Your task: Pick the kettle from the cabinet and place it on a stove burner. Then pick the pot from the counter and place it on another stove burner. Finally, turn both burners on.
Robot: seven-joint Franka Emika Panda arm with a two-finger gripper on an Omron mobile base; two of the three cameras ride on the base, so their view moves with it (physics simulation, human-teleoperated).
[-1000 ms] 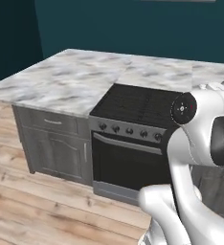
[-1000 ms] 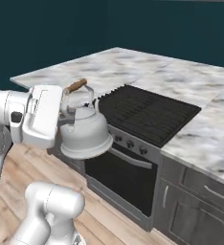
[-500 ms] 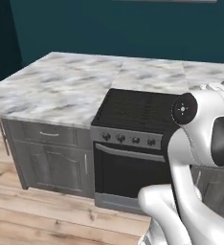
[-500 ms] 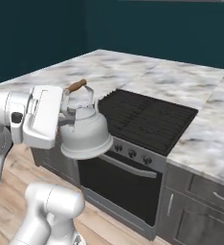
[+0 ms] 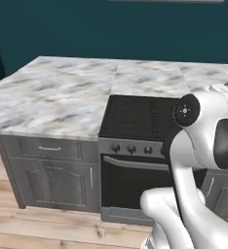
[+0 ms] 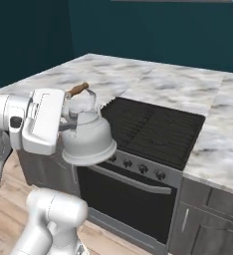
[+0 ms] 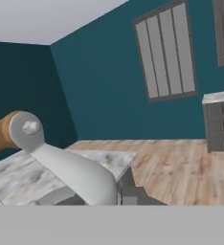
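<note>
while the kettle (image 6: 87, 139) hangs in the air beside the white hand housing, short of the stove (image 6: 147, 144) and above the floor in front of it, the fingers are drawn narrow on it and it is judged to be held, though the contact itself is hidden behind the housing in the right base view. the grip appears to sit high, near the arched wire handle with its brown wooden piece (image 6: 78, 89), so that the rounded body hangs below and stays close to upright; a slight lean toward the arm is noted. in the hand view the handle's wooden end (image 7: 1, 132) and its pale metal arm lie right against the camera, consistent with a hold at the handle.

the kettle is carried above the level of the marble surface (image 5: 57, 92), judged so that it clears the stove's front edge and knobs (image 6: 143, 169) on approach. the black burner grates (image 6: 153, 129) are bare. in the left base view the arm's elbow stands in front of the stove's right side.

stage judged: transport of the first item, placement not yet done. risk noted: a handle-hung load may swing when lowered onto the grate.
</note>
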